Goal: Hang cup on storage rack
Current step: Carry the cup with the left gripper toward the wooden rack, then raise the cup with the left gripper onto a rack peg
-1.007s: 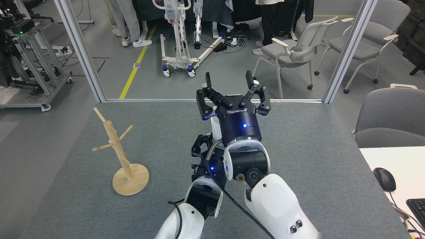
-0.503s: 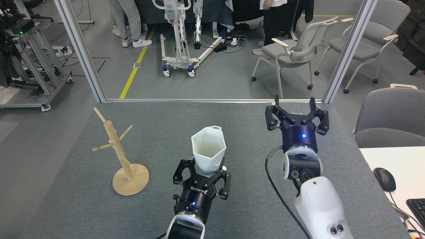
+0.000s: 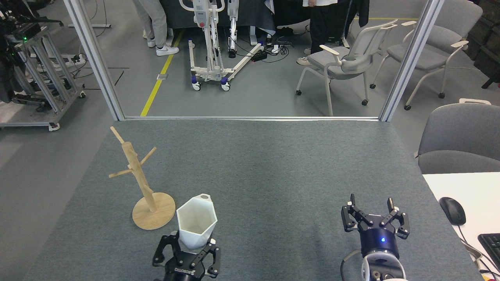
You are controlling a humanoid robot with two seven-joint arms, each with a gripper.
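The room beyond is a workshop floor (image 3: 258, 97) of grey, marked by a yellow line (image 3: 158, 84), with two slanted metal posts (image 3: 93, 58) framing the view. A white wheeled lift frame (image 3: 213, 58) stands at the back, and the legs of people (image 3: 150, 23) show near it. Grey chairs (image 3: 343, 62) sit to the right, and a metal cart (image 3: 39, 78) to the left.

The table (image 3: 273, 168) is covered in grey felt-like cloth and takes up most of the foreground. A white desk (image 3: 465, 203) beside its right edge carries a black mouse (image 3: 452, 210) and a keyboard corner (image 3: 490, 246).

The storage rack (image 3: 142, 183) stands upright on the table's left side, its pegs bare. The cup (image 3: 196, 222) is just right of the rack's round base, mouth up, tilted, lifted in the left claw (image 3: 186, 255), whose fingers clench its lower end. The right claw (image 3: 375, 218) hovers well apart on the right, fingers spread and holding nothing.
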